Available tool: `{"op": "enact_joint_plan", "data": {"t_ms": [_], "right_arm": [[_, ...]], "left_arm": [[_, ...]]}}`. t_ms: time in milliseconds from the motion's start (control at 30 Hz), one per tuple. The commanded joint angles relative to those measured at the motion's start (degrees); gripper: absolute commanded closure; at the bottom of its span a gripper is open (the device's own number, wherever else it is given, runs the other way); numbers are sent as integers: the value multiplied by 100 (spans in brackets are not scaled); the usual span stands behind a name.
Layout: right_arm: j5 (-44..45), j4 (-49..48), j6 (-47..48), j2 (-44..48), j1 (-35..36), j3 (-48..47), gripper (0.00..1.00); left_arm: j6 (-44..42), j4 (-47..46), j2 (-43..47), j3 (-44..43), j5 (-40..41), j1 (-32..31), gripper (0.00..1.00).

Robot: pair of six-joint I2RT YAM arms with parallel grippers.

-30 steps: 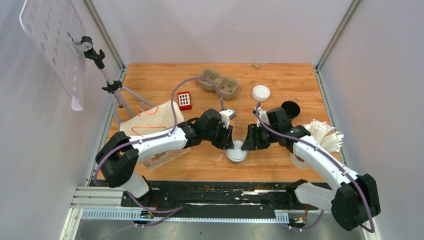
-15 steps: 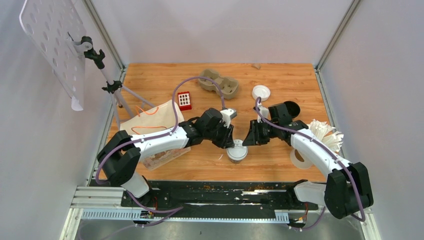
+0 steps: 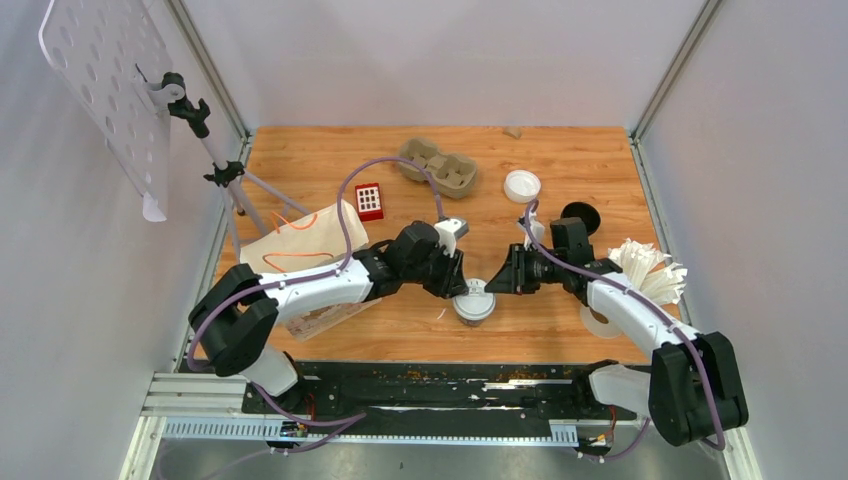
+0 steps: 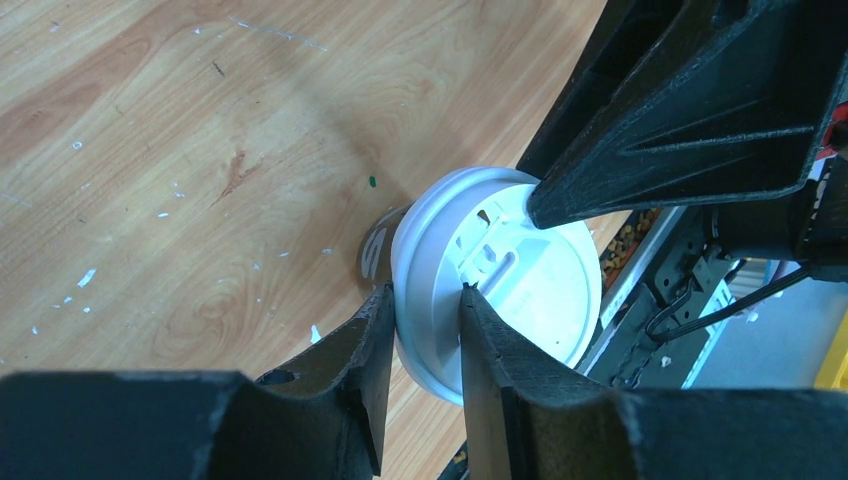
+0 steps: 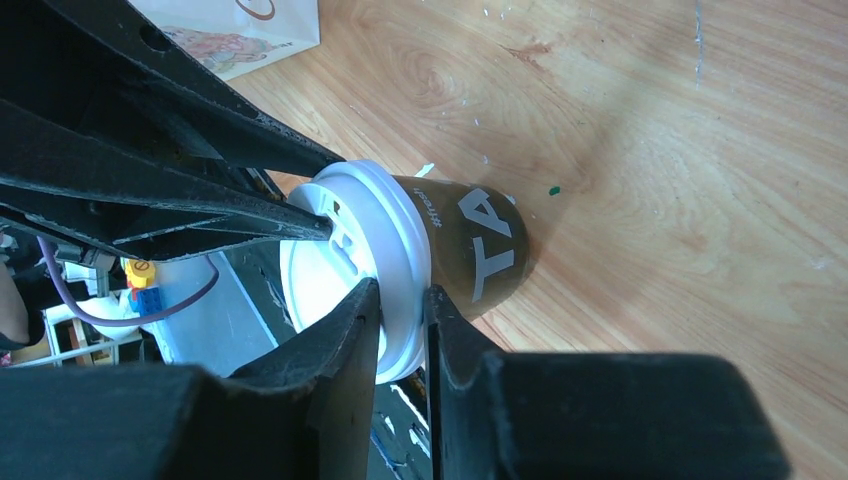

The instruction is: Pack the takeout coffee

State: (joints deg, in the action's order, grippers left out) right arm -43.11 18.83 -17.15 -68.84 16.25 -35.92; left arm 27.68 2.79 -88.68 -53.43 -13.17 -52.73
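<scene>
One takeout coffee [image 3: 474,304] stands on the wooden table near the front edge, a dark brown cup [image 5: 470,245] under a white lid [image 4: 520,270]. My left gripper [image 3: 461,286] reaches it from the left and is part open around the lid's rim [image 4: 425,295], one finger outside and one on top. From the right, my right gripper [image 3: 493,285] is shut on the opposite rim [image 5: 402,290] of the same lid [image 5: 340,260]. The cup rests on the table.
A pulp cup tray [image 3: 440,165] sits at the back, with a loose white lid [image 3: 522,185] and a black lid [image 3: 580,215] to its right. White sticks [image 3: 650,270] are at the right, a paper bag [image 3: 300,240] and a red block [image 3: 369,201] at the left.
My right gripper's jaws have narrowed onto the lid's rim and its wrist has shifted slightly right, uncovering the black lid. The left gripper and the cup stay put.
</scene>
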Motion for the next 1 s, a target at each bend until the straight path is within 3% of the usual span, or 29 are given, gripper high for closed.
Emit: {"op": "enact_joint_plan", "data": {"t_ms": [0, 167, 433, 633, 767, 967], "right_arm": [[559, 139, 19, -54, 58, 592, 78], [544, 135, 39, 126, 66, 475, 77], [582, 1100, 379, 227, 60, -740, 55], [462, 1611, 125, 522, 71, -743, 45], [461, 1741, -155, 891, 97, -447, 46], [86, 1297, -589, 1047, 235, -94, 53]], "left_arm": [[200, 312, -35, 513, 206, -53, 63], [452, 219, 52, 543, 104, -53, 61], [616, 662, 80, -314, 21, -53, 53], [698, 776, 199, -343, 68, -51, 45], [705, 733, 300, -203, 80, -53, 44], [742, 635, 270, -80, -10, -53, 51]]}}
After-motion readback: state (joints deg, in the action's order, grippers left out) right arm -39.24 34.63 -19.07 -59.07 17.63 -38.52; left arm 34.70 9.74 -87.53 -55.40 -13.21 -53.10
